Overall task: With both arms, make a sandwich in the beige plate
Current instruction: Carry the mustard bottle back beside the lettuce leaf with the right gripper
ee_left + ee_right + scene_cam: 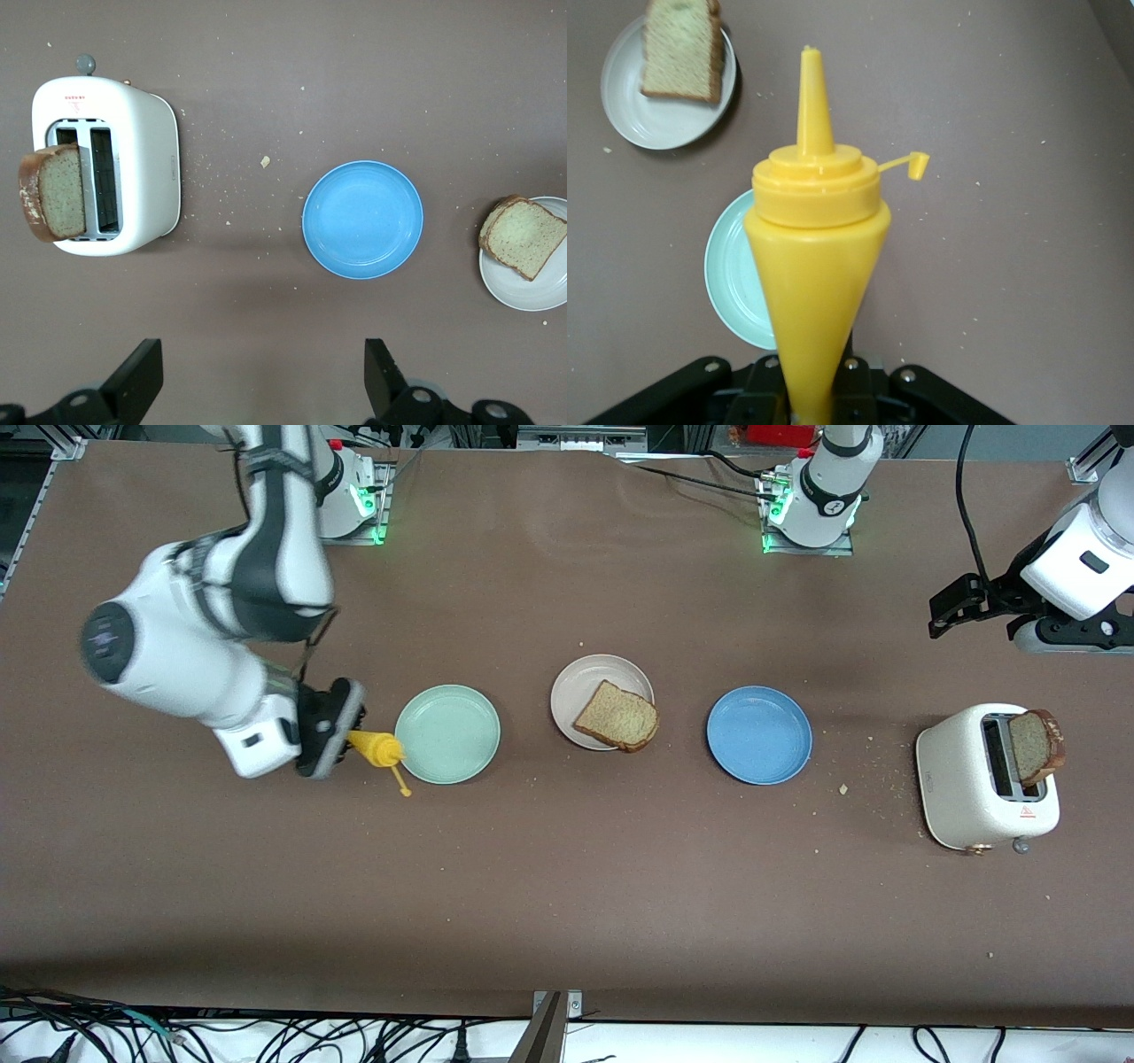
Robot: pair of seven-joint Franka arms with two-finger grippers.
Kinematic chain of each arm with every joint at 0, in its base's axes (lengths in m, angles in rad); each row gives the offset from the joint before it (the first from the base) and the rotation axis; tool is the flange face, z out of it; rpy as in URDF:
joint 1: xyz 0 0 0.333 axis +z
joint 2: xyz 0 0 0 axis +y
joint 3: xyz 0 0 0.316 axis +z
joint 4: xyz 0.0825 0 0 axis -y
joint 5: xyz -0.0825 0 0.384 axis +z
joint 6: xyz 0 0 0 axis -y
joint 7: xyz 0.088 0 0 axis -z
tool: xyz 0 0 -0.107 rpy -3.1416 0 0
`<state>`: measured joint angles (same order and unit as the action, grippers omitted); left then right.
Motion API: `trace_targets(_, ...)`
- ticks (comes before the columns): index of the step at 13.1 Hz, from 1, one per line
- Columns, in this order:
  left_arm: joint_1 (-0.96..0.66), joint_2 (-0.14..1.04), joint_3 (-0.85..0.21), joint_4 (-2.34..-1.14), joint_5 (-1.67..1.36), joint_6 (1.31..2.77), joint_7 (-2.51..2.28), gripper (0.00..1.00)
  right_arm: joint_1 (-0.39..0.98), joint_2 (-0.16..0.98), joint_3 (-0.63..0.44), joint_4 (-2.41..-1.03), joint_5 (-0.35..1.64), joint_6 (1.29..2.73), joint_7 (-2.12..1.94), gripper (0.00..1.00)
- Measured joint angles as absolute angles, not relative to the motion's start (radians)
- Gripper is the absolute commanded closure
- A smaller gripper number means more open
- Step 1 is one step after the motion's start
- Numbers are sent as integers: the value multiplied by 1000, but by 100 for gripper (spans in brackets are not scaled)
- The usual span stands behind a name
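Of the sandwich, one slice of brown bread [617, 717] [678, 49] [524, 237] lies on the beige plate [589, 677] [656, 124] [532, 292] at mid-table. My right gripper [332, 731] [811, 398] is shut on a yellow squeeze bottle [376, 748] [815, 266]. The bottle is tipped sideways, its nozzle over the rim of the mint green plate [447, 731] [731, 266] and its cap hanging open. My left gripper [941, 615] [263, 372] waits open and empty in the air, over the table near the toaster.
A blue plate [759, 735] [363, 220] sits between the beige plate and a white toaster [961, 779] [142, 168]. A second bread slice [1032, 746] [55, 193] sticks out of a toaster slot. Crumbs lie scattered around the toaster.
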<state>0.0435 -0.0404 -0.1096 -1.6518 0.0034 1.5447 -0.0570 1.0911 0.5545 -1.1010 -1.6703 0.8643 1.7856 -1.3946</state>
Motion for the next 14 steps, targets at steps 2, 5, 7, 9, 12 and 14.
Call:
trace_targets(2, 43, -40, -110, -1652, 3, 1545, -57, 0, 1088, 554, -1155, -1779, 991, 1758, -1546, 100)
trace_targets(5, 43, -40, -110, -1652, 3, 1545, -57, 0, 1046, 553, -1206, -1930, 1166, 1653, -1768, 100)
trace_targets(7, 43, -40, -110, -1652, 3, 1545, -57, 0, 974, 555, -1206, -2016, 1240, 1566, -1922, 100)
trace_targets(9, 43, -40, -110, -1652, 3, 1545, -57, 0, 927, 555, -1204, -2077, 1280, 1515, -2050, 100)
trace_targets(12, 43, -40, -110, -1652, 3, 1545, -57, 0, 905, 557, -1201, -2120, 1315, 1493, -2159, 100)
trace_targets(14, 43, -40, -110, -1652, 3, 1545, -57, 0, 878, 568, -1188, -2124, 1347, 1442, -2202, 100)
